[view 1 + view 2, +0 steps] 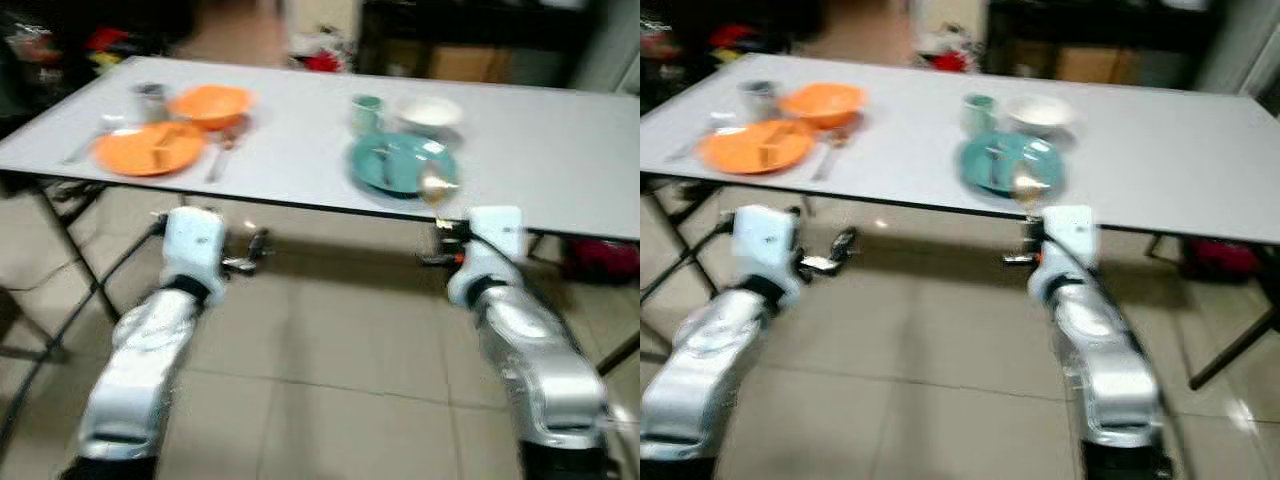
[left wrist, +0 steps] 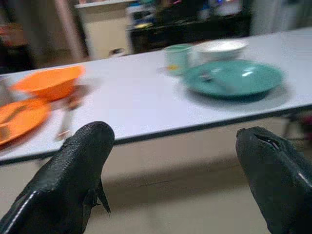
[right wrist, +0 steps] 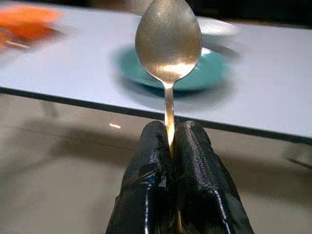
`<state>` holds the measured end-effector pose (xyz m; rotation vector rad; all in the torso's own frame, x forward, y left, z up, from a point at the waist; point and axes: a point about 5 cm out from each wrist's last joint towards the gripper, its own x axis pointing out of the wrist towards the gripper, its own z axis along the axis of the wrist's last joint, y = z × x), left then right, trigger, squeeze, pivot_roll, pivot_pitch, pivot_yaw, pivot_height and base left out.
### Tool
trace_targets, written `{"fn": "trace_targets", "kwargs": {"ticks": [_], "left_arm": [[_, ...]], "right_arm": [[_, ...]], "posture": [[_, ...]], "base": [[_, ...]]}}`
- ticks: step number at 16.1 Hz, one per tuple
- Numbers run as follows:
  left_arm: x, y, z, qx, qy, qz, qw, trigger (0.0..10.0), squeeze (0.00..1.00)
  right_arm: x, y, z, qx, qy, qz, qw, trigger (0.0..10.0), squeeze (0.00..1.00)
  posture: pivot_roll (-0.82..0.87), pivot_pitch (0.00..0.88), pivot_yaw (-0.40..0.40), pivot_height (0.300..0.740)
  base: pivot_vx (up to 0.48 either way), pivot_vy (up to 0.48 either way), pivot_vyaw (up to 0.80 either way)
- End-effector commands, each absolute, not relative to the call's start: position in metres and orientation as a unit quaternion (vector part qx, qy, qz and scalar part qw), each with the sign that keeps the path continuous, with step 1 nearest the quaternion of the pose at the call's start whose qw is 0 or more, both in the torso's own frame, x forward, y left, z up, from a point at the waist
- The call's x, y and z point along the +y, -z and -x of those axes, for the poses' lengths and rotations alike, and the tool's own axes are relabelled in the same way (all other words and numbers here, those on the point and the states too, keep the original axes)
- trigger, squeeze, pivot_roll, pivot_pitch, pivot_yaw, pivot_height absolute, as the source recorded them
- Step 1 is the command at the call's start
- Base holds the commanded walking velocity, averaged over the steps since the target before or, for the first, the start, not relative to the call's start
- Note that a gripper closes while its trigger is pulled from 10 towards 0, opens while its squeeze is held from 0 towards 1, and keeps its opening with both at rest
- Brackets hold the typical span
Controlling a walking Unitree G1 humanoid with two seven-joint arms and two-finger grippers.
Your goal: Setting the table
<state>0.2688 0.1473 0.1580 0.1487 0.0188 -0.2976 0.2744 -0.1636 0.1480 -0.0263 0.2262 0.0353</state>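
My right gripper [image 3: 170,130] is shut on the handle of a metal spoon [image 3: 168,41], whose bowl stands upright just before the table's near edge. Behind it on the white table [image 1: 540,150] lies a teal plate [image 1: 400,163] with a piece of cutlery on it, with a teal cup [image 1: 367,112] and a white bowl [image 1: 430,110] further back. At the table's left end are an orange plate [image 1: 148,148], an orange bowl [image 1: 210,102], a metal cup [image 1: 150,100] and a utensil [image 1: 222,155]. My left gripper [image 2: 175,141] is open and empty, in front of the table edge.
Folding table legs [image 1: 70,250] slant down at the left, and another leg [image 1: 1230,350] at the right. A dark shelf with a cardboard box [image 1: 465,60] stands behind the table. Red items [image 1: 600,262] lie on the tiled floor beneath.
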Motion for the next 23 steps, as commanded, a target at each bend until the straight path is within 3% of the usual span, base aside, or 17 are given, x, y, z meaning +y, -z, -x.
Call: {"fn": "trace_targets", "kwargs": {"ticks": [1, 21, 23], "left_arm": [[0.1573, -0.1569, -0.2677, 0.016, 0.135, -0.083, 0.987, 10.0, 0.00], [0.1531, -0.1566, -0.2687, 0.015, 0.161, -0.094, 0.982, 10.0, 0.00], [0.1521, -0.1562, -0.2689, 0.016, 0.165, -0.095, 0.982, 10.0, 0.00]], "right_arm": [[-0.1527, -0.1556, -0.2778, 0.097, -0.038, 0.006, 0.995, 10.0, 0.00], [-0.1542, -0.1521, -0.2863, 0.109, -0.048, 0.019, 0.993, 10.0, 0.00], [-0.1547, -0.1517, -0.2870, 0.110, -0.048, 0.022, 0.992, 10.0, 0.00]], "posture": [[0.12, 0.000, -0.009, 0.740], [0.11, 0.000, 0.004, 0.740], [0.10, 0.000, 0.009, 0.740]], "base": [[0.341, 0.000, 0.00], [0.343, 0.000, 0.00], [0.349, 0.000, -0.65]]}}
